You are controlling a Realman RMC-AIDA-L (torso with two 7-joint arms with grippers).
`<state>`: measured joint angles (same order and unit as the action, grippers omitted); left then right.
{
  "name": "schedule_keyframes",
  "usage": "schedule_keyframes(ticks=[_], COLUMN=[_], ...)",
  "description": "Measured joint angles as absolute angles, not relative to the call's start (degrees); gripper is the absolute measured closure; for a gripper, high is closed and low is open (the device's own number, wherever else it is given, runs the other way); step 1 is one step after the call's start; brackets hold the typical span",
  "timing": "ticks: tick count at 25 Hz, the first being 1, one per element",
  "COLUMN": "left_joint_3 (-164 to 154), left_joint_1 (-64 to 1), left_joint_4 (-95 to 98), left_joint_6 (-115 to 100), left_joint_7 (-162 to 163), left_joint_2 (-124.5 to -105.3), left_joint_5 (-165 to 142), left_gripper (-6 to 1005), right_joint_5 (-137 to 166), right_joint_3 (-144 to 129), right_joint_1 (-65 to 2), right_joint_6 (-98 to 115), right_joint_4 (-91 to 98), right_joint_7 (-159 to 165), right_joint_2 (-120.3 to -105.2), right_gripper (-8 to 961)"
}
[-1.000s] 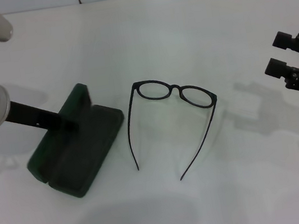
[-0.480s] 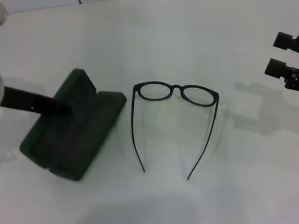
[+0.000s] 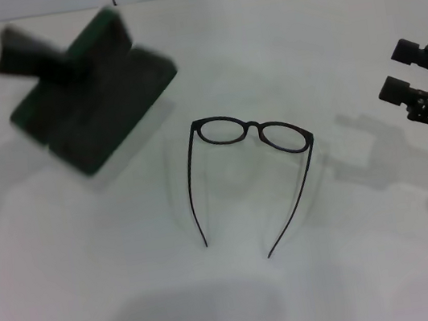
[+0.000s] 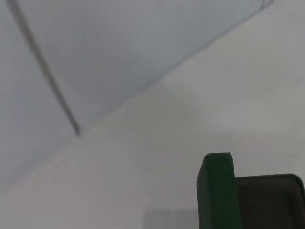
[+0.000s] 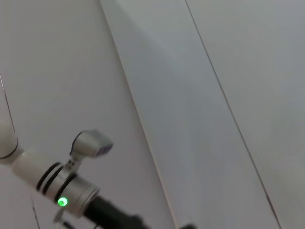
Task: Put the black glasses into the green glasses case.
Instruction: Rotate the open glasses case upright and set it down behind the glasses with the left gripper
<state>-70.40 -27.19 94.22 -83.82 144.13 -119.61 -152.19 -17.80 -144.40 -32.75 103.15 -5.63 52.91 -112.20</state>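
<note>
Here left gripper [image 3: 61,67] grips green glasses case [image 3: 98,97].

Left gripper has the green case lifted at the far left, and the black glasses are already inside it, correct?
Not quite. The left gripper does hold the green glasses case at the far left, but the head view shows the black glasses lying on the table, unfolded.

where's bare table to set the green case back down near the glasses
Bare white tabletop lies left of the thin black wire-frame glasses, below the dark green hard-shell case held by the left gripper. More lies between the glasses and the right gripper. Nothing looks crowded.
</note>
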Motion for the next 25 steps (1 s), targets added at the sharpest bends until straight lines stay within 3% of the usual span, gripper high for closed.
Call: schedule_keyframes(ticks=[9,25], left_joint_3=[-87.3,-102.3], left_joint_1=[-30.3,-36.7], left_joint_4=[87.6,69.1], left_joint_6=[-60.9,-45.4], left_joint_7=[123.8,116.3], left_joint_2=[-119.79,-119.99], left_joint_5=[-151.9,-153.7], left_gripper=[802,803], right_joint_5=[-17.8,-17.7], right_joint_3=[-144.4,-144.4], right_joint_1=[-31.8,-30.1], right_joint_6=[103.7,103.3], right_joint_4=[-5.4,-5.4], right_joint_7=[52.9,51.6], right_joint_2=[-112.97,-113.84], right_gripper=[122,124])
